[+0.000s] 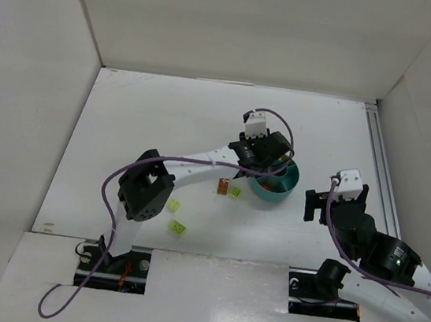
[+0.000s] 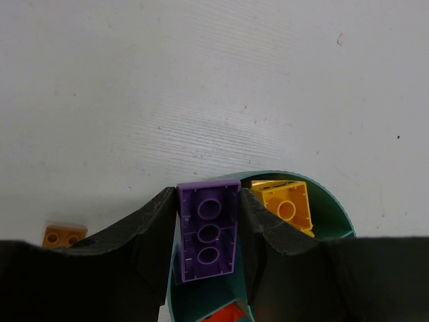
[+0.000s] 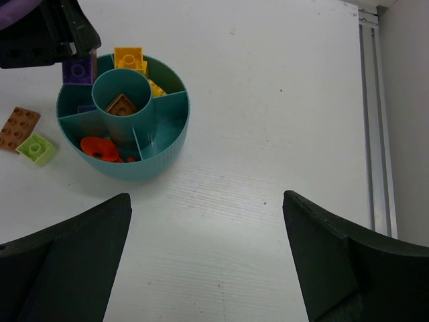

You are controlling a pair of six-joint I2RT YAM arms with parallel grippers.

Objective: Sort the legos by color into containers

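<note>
My left gripper (image 2: 208,194), narrowed onto a purple studded plastic brick (image 2: 208,231), hollow underside facing the camera, poised above the round teal plastic divided bowl (image 2: 330,204).

Between my fingers: the purple brick, held by its long sides, hanging over a bowl compartment right below me. Just beyond and to one side: yellow bricks (image 2: 287,204) filed in the neighbouring compartment. Under my palm: orange pieces (image 3: 99,147) in theirs; a brown brick (image 3: 121,104) in the central cup. Outside the bowl, near my wrist: a brown flat plate (image 3: 19,127) and a lime green brick (image 3: 37,147), unsorted. Farther back by my elbow: two more lime bricks (image 1: 176,215). Judged past halfway. My right gripper (image 3: 206,201): fully spread, empty, well apart.
</note>
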